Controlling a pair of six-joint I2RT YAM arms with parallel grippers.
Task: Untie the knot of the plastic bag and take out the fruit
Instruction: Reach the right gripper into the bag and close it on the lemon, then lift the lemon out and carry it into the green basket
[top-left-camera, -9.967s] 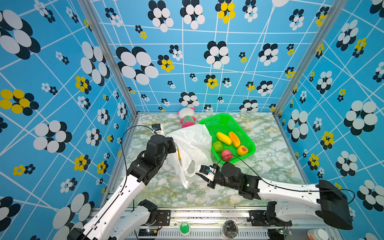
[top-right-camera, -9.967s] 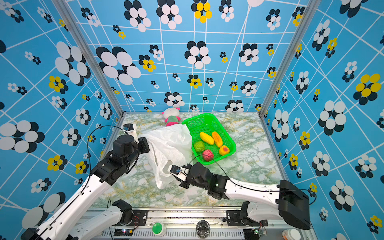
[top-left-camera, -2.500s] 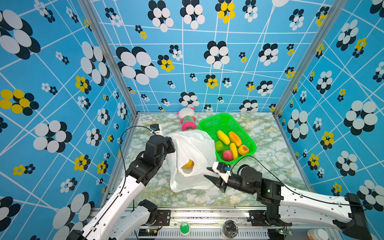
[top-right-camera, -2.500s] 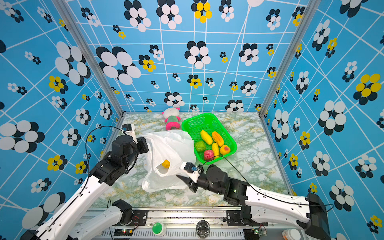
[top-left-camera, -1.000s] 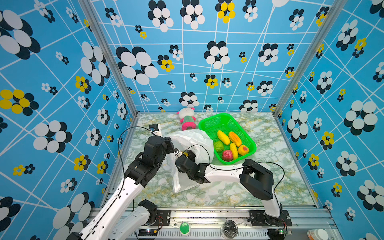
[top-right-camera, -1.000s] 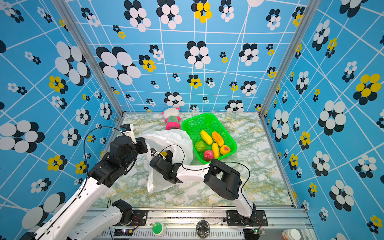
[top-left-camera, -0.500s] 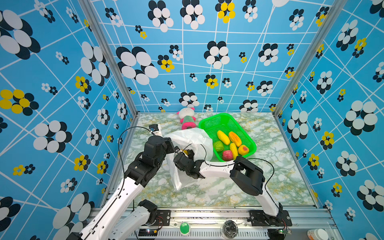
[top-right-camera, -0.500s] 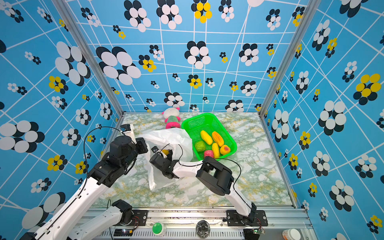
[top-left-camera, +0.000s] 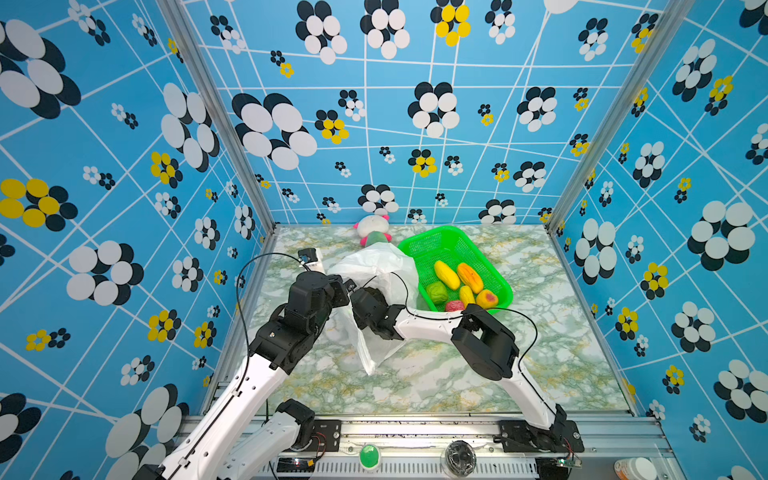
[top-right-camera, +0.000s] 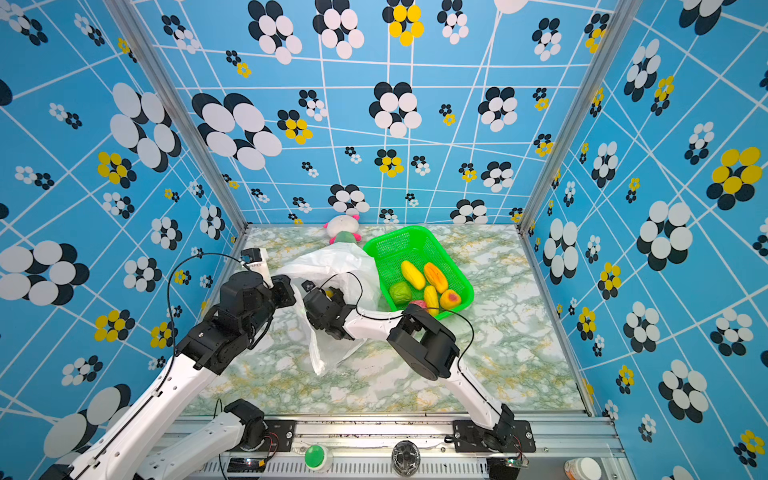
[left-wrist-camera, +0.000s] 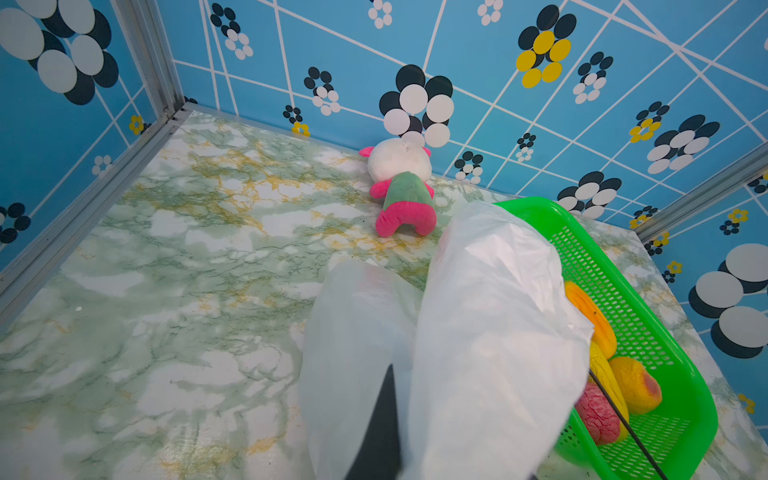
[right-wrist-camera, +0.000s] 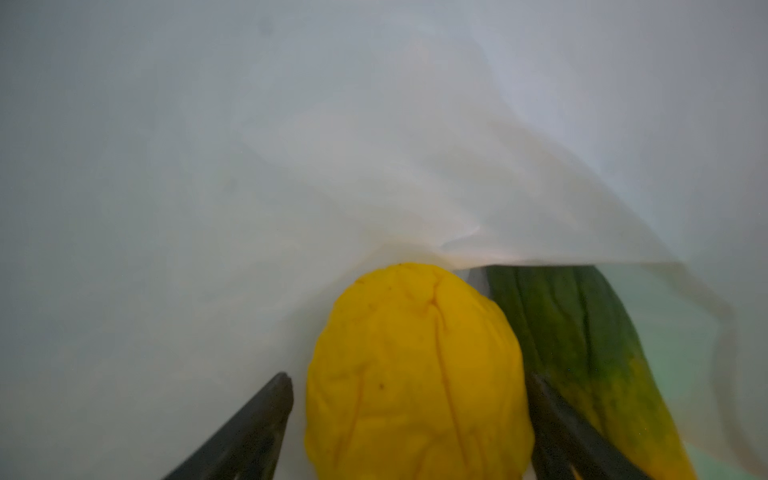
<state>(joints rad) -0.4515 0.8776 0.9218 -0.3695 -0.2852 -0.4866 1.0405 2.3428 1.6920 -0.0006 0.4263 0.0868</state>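
Inside the plastic bag (top-left-camera: 382, 262), pinched up by the left tool (top-left-camera: 344, 290), the right tool (right-wrist-camera: 409, 380) stands apart astride the yellow fruit (right-wrist-camera: 415, 353); close squarely, catching neither film nor the green fruit (right-wrist-camera: 582, 332)

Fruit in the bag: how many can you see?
2: a yellow fruit between the right gripper's open jaws, a green fruit beside it, both inside the plastic bag. More may be hidden.
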